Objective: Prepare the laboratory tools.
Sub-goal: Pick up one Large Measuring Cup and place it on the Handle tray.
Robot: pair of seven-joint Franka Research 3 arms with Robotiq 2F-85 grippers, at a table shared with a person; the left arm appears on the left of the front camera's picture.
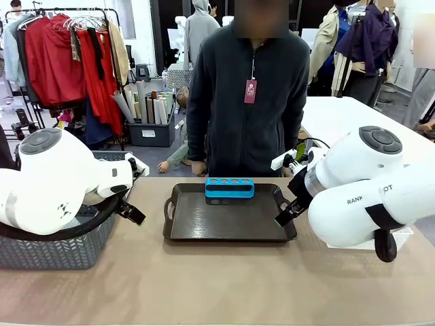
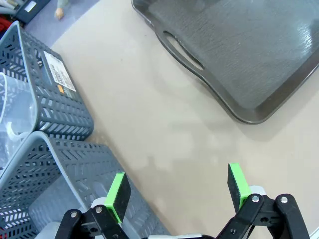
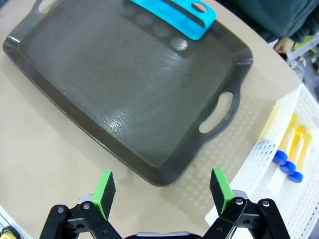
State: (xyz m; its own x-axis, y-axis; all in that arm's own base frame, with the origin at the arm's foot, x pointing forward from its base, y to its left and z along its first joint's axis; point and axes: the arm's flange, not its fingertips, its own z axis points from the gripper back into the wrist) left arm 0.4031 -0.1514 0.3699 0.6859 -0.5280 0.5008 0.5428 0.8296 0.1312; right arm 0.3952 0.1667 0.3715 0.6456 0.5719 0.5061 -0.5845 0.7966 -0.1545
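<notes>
Tubes (image 3: pixel 289 139), yellow-amber with blue caps, lying side by side in the white mesh basket (image 3: pixel 249 199), just beside the dark tray (image 3: pixel 124 99); blue rack (image 3: pixel 169 12) standing empty at the tray's far edge; right gripper (image 3: pixel 163 186) hanging by the tray's corner, jaws wide apart; left gripper (image 2: pixel 177 189) likewise spread over bare desk (image 2: pixel 149 124) beside the grey baskets (image 2: pixel 60 109); the danger, I'd say: tubes so close that one pinch catches two, or a round one rolls off the pads; a tilted tube could snag a rack hole.

rack (image 1: pixel 230 187) on tray (image 1: pixel 224 221) far side, baskets (image 1: pixel 54 251) left; tubes (image 3: pixel 288 137) right
</notes>
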